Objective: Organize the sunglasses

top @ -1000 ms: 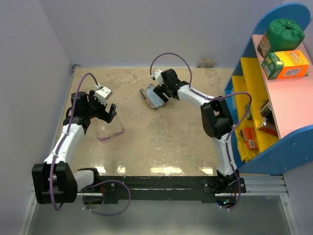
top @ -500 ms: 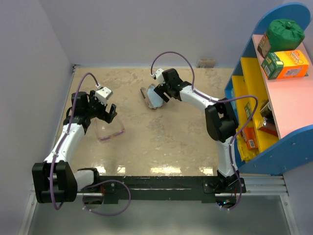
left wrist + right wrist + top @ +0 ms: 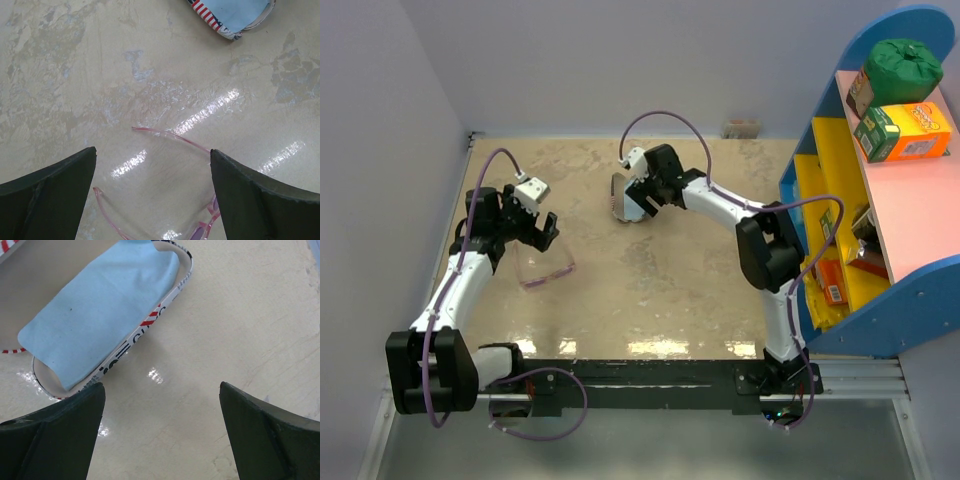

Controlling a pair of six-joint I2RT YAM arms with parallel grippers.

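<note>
Top view: flag-print case lies on the beige table. Sunglasses lie flat, well left of the case and nearer the arm bases. Left gripper is left of the case too, over the far edge of the sunglasses, fingers spread. Right gripper is right at the case's near-right side; its opening is hard to judge here.

Left wrist view: left gripper's fingers wide apart, holding nothing. The pink arms of the sunglasses lie on the table between them; whether they touch, cannot tell. The case is well beyond, at the top edge.

Right wrist view: right gripper's fingers wide apart, empty, just off the case's rim. The case is open, a light blue cloth lying in it
</note>
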